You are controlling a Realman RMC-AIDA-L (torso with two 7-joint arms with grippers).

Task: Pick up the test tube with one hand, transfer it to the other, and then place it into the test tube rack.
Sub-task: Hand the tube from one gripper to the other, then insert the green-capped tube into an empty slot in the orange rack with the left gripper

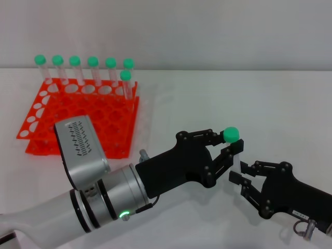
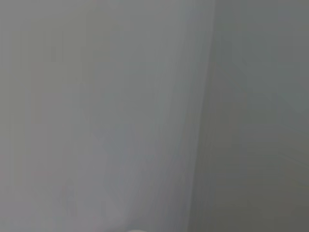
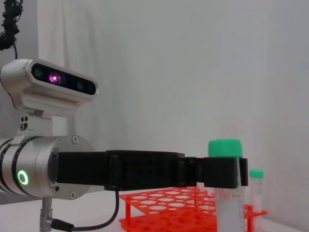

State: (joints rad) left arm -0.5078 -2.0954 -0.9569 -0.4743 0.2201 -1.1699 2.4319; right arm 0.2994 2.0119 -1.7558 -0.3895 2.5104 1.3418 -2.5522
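My left gripper (image 1: 228, 142), black on the silver-grey arm, is shut on the test tube (image 1: 231, 134) and holds it upright above the table, green cap on top. The right wrist view shows the same grip: the left arm's black fingers (image 3: 219, 172) clamp the clear tube (image 3: 227, 198) just under its cap. My right gripper (image 1: 243, 179) is shut on the lower part of the tube. The orange-red test tube rack (image 1: 78, 119) stands at the far left and also shows in the right wrist view (image 3: 164, 203). The left wrist view shows only a grey wall.
Several green-capped tubes (image 1: 93, 70) stand in the rack's back row, one more (image 1: 125, 83) just in front of them at its right end. One rack tube (image 3: 256, 188) shows behind the held tube. White table (image 1: 233, 98) extends right of the rack.
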